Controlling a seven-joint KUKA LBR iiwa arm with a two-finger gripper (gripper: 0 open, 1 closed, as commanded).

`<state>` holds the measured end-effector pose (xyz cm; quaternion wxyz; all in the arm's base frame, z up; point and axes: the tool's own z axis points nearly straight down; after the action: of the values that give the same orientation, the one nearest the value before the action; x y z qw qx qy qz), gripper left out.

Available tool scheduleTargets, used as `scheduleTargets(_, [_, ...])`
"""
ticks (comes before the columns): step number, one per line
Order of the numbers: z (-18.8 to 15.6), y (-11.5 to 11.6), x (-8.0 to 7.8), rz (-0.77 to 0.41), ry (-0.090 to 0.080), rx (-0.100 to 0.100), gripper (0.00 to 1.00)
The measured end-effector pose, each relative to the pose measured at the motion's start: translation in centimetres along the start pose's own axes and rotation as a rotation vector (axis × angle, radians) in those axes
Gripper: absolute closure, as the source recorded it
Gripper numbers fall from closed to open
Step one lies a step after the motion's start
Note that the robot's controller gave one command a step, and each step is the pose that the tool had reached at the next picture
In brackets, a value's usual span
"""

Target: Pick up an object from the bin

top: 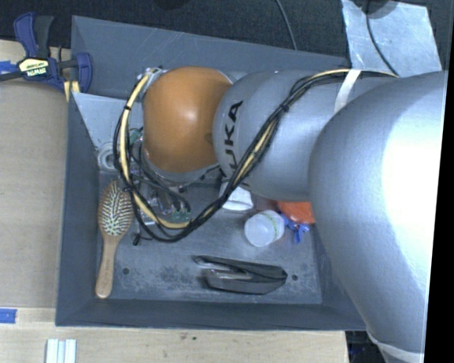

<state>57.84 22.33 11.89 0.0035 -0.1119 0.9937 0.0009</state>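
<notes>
Hand (pixel 160 204) sits low under its orange cover (pixel 181 117), just beside the wooden hairbrush (pixel 112 226) by the bin's (pixel 72 282) left wall; wide or narrow, we cannot tell; we judge nothing grasped yet; next comes closing squarely on the brush.

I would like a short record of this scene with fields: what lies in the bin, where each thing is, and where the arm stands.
bin: grey metal
arm: enters from the right; its orange cover is over the bin's upper left part
hairbrush: wooden, along the left wall, bristle head beside the cables under the cover
black item: long and dark, flat near the lower wall; kind unclear
white item: round, right of the middle
orange item: close beside the white item, partly hidden by the arm
</notes>
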Motion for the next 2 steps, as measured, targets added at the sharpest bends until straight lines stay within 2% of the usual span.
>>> scheduleTargets(1, [-4.4, 0.9, -2.0, -0.126, -0.004, 0.000, 0.00])
scheduleTargets(2, [1.7, 1.9, -0.9, -0.470, 0.006, -0.003, 0.00])
